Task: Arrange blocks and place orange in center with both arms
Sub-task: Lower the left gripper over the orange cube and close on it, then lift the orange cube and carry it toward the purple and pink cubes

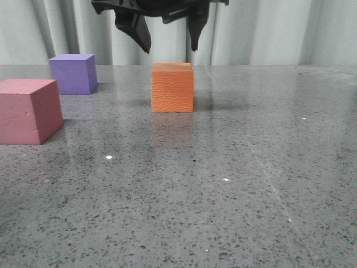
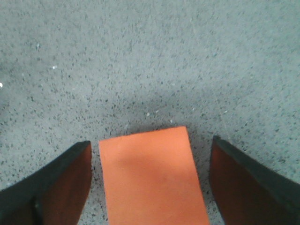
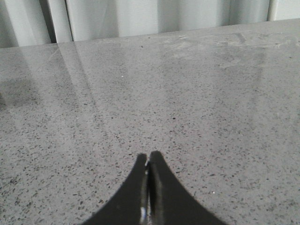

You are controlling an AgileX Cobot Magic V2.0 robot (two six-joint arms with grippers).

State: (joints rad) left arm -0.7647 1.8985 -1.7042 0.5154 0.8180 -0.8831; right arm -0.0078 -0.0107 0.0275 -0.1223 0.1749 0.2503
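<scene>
While left fingers (image 1: 170,39) hang spread above it, orange cube (image 1: 173,87) sits untouched.

I see a grey speckled stone table (image 1: 251,184), polished enough to carry soft reflections and a few bright pinpoints of light. It fills my front view out to its far edge. Behind that edge hangs a pale, whitish curtain (image 1: 268,30) in vertical folds, and my right wrist view shows the same folds beyond the table. The light is even and diffuse.

orange cube (image 1: 172,87) upright, right of purple cube (image 1: 73,73), pink-red cube (image 1: 29,110).
</scene>
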